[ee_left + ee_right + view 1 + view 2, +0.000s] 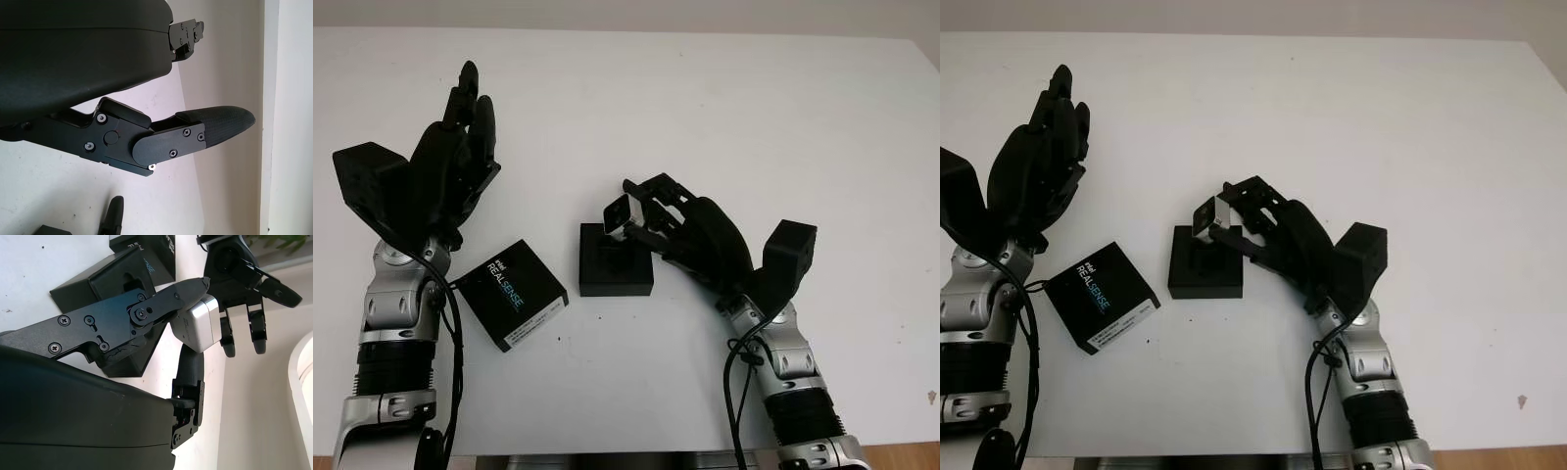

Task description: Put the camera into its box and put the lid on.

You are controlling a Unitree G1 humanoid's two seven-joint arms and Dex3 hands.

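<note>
Fingers (190,286) of right hand (690,230) pinched on small silver camera (619,215), mid-frame, just above open black box (616,260). Risky: tilted in thin grip, liable to snag the insert. Left hand (440,166) open, upper left; lid (513,294) below.

My left hand (146,132) hangs open above the white table (58,186); one textured fingertip (225,125) reaches toward the pale wall (230,58).

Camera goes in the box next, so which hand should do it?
The right hand: its fingers already hold the camera just above the open box. The left hand is open, farther away.
</note>
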